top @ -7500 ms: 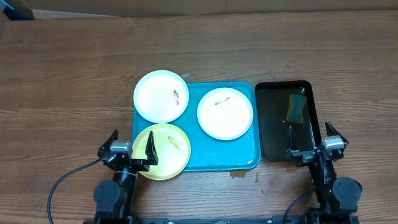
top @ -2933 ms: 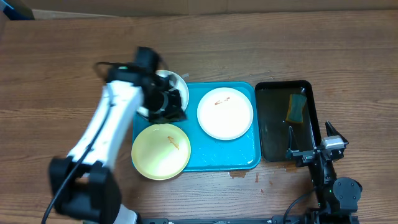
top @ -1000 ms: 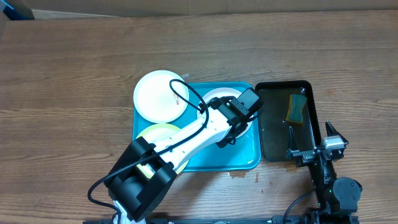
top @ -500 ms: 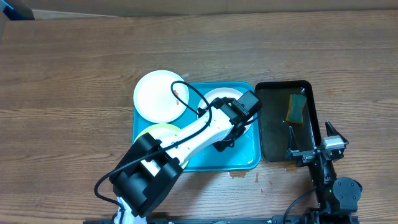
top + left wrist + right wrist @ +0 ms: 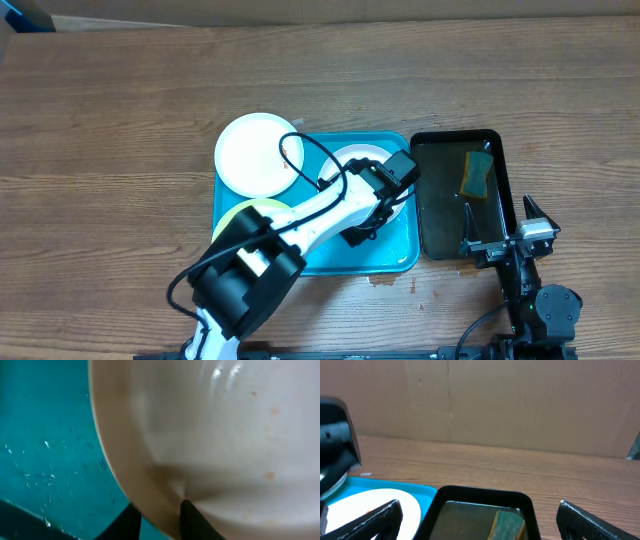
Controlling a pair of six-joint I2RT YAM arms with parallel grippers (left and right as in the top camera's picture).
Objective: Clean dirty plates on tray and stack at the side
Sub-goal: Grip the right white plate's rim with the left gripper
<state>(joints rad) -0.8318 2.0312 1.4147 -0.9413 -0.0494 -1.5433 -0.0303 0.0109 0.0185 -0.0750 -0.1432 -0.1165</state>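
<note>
Your left gripper (image 5: 158, 506) is nearly closed. Its two black fingers (image 5: 192, 521) straddle the rim of the white plate (image 5: 225, 425), one inside the rim and one outside, and pinch it between them. This plate sits in the far right part of the tray (image 5: 400, 252).

Your right gripper (image 5: 479, 506) is spread wide and holds nothing. It is at the near end of the black tray (image 5: 440, 225), where a sponge (image 5: 476, 173) lies at the far end.

Limits of view:
- From overhead, the left arm covers most of the white plate and much of the pale yellow plate (image 5: 232, 212) at the tray's near left corner.
- You cannot tell whether the pinched rim is raised off the tray.
- The left wrist view is close and blurred, and cuts the fingers off at its lower edge.
- The second white plate (image 5: 255, 155) overhangs the tray's far left corner, with a smear near its right edge.
</note>
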